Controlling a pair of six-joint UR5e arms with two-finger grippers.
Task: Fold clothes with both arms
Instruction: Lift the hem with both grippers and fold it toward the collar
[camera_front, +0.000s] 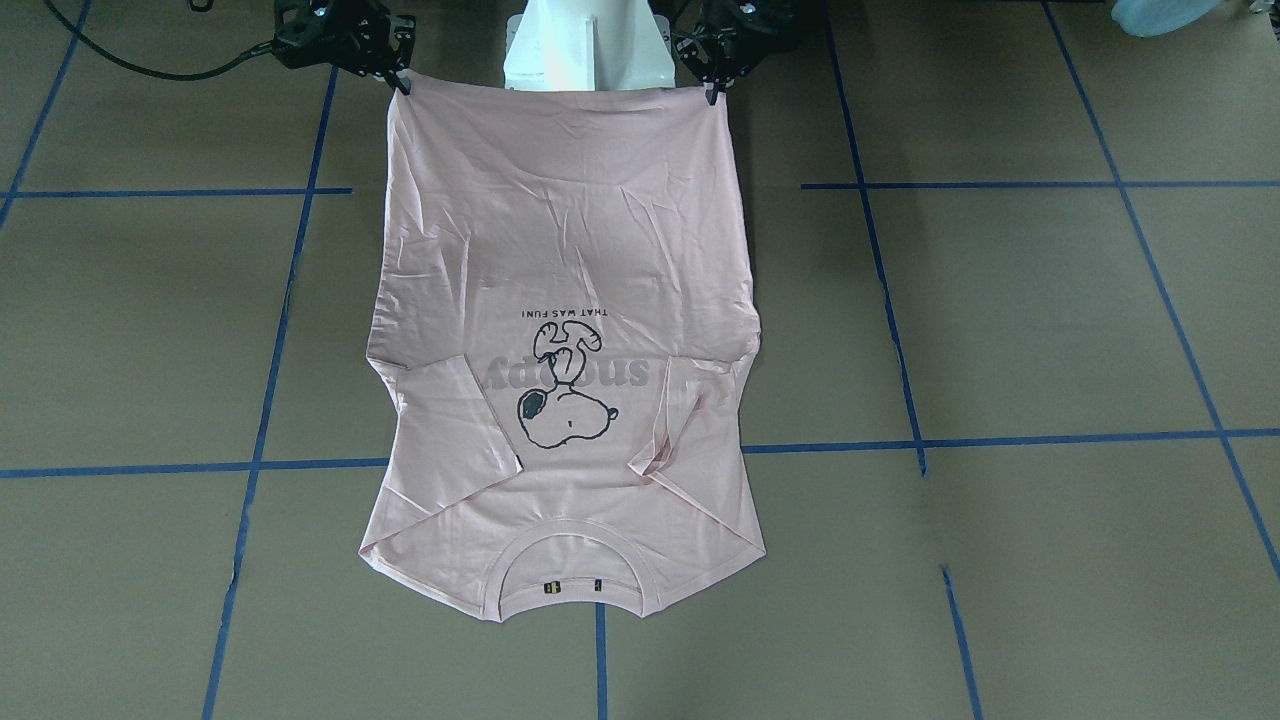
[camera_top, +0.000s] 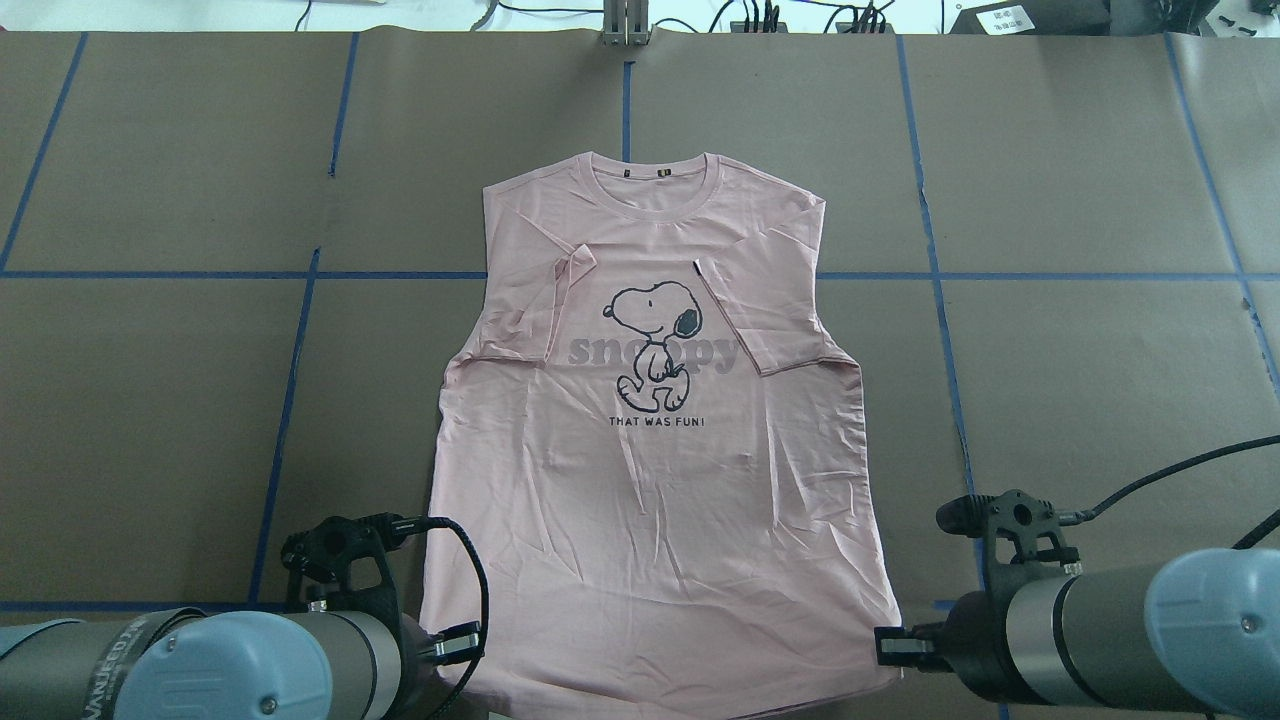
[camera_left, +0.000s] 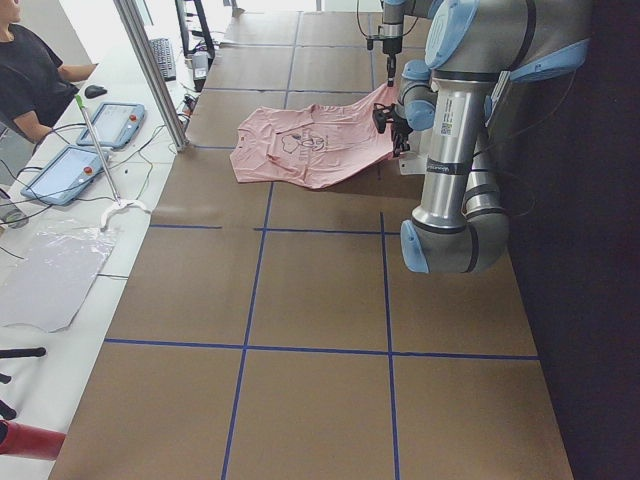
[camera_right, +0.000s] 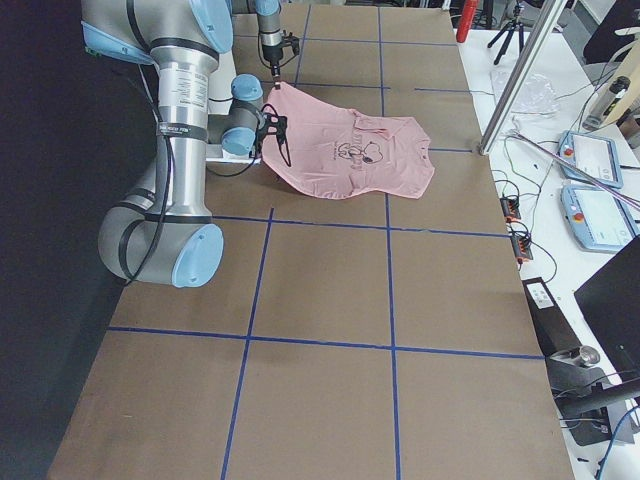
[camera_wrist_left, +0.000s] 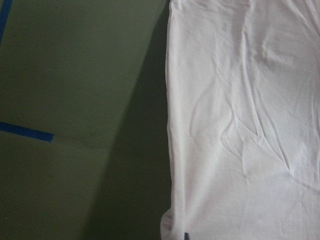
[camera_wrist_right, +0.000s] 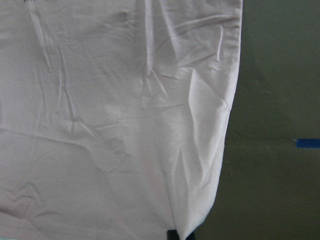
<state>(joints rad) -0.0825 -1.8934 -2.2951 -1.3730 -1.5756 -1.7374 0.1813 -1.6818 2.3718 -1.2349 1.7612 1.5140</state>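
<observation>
Pink Snoopy T-shirt (camera_top: 660, 480) lies print-up mid table (camera_top: 150, 400), sleeves tucked in. Left gripper (camera_front: 712, 93) & right gripper (camera_front: 402, 84) each look pinched on a hem corner, tho the fingertips are tiny here. Thin, floppy, light cotton, prob sags betw grips, so the corners are the spot to hold

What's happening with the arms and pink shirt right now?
Left gripper and right gripper each pinch a hem corner. T-shirt print-up, sleeves folded in. No obstacle seen.

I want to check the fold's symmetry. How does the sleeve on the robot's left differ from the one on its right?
The left-side sleeve is creased and bunched; the right-side sleeve lies smooth. The left-side sleeve looks narrow, the right-side sleeve broad. Both are folded inward onto the front of the T-shirt.
</observation>
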